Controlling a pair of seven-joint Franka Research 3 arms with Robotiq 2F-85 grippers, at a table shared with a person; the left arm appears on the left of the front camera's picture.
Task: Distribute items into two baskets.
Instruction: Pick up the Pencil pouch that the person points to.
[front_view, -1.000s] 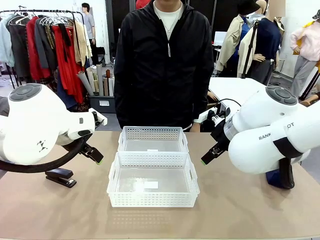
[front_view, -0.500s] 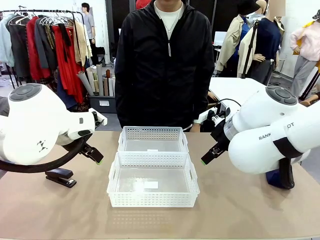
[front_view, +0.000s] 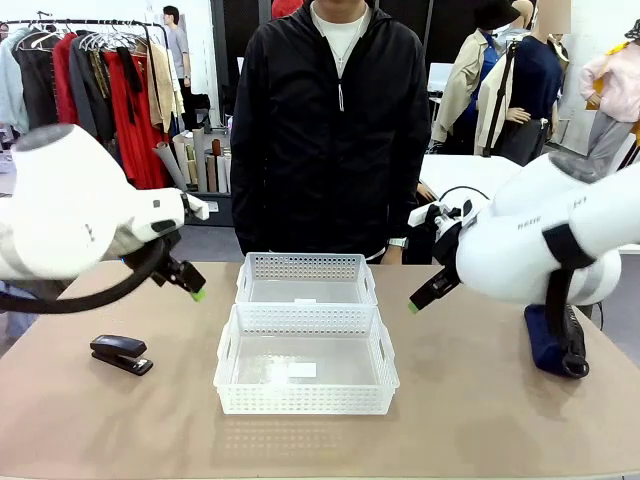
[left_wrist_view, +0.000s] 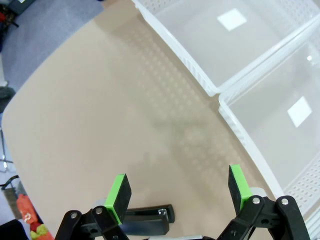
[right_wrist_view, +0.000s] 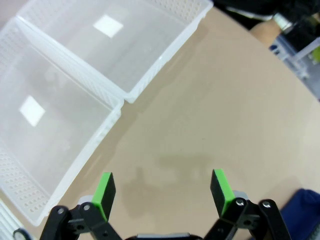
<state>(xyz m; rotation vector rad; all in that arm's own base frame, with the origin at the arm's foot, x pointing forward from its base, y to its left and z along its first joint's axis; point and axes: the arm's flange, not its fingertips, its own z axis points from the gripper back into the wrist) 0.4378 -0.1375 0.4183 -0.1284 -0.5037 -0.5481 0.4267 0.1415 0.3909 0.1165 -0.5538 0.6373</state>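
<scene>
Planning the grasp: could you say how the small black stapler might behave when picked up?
The small black stapler looks rigid and compact, so probably dense for its size. Lying flat on its base, it seems unlikely to roll.

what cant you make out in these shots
Small black stapler: left wrist view, partly hidden behind the left gripper.
Navy blue fabric pouch: right wrist view, cut off at the corner.
White sticker in the near white lattice plastic basket: front view, any print too small to read.
</scene>
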